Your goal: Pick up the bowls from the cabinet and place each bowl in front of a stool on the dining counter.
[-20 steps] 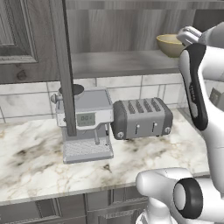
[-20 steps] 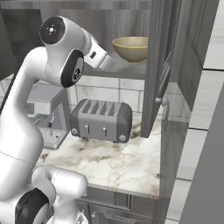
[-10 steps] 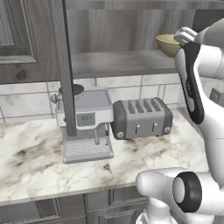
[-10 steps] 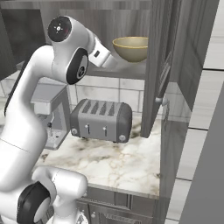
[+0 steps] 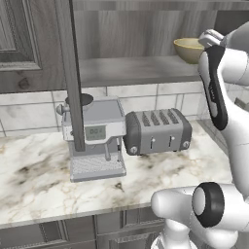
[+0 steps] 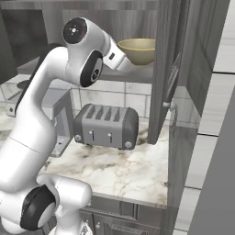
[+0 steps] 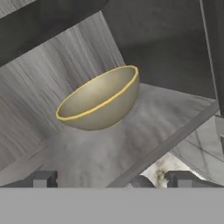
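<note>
A tan-olive bowl [image 7: 99,100] with a yellowish rim sits upright on the grey inner shelf [image 5: 126,70] of the open cabinet, near the shelf's right end [image 6: 137,49]. My gripper [image 7: 113,179] is open just in front of the shelf edge. It faces the bowl from a short distance, with nothing between its fingertips [image 7: 41,178]. In the left base view the white hand [image 5: 210,37] is right beside the bowl [image 5: 188,48]. The stool and the dining counter are out of view.
The cabinet's open door [image 6: 167,69] stands edge-on right of the bowl, and another open door edge [image 5: 70,73] hangs at the left. Below on the marble worktop [image 5: 44,180] stand a grey toaster [image 5: 156,131] and a coffee machine [image 5: 93,136].
The arm's upper joints have swung a little to the right, toward the cabinet, and the hand has edged closer to the bowl. The gripper stays open and the bowl has not moved.
</note>
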